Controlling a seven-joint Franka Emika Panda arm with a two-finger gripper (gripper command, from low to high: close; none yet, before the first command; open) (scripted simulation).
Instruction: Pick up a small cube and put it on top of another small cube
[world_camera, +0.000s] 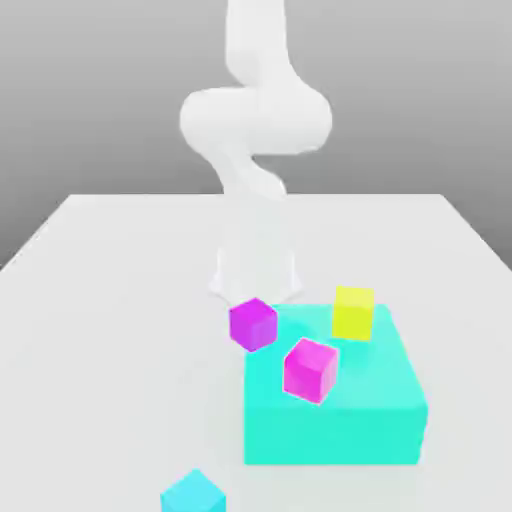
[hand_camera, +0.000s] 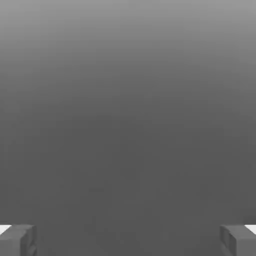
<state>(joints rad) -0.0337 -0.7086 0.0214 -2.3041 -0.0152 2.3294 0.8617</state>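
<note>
Not a real room on my feed: it's a simulated robot test scene, lab-style. What I see in the exterior view: one plain white arm (world_camera: 256, 120) standing at the far part of a smooth pale tabletop (world_camera: 130, 330). Backdrop (world_camera: 90, 110) is a flat grey gradient, darker toward the table's far edge. Props are bare, solid-coloured blocks: a big turquoise block (world_camera: 330, 436), plus small cubes in violet (world_camera: 253, 325), pink (world_camera: 311, 371), yellow (world_camera: 354, 314) and cyan (world_camera: 194, 494). Surfaces are flat and untextured, clearly rendered. Hand view gives me more grey gradient, light fading to dark. Reads as a sim bench for block handling.
</note>
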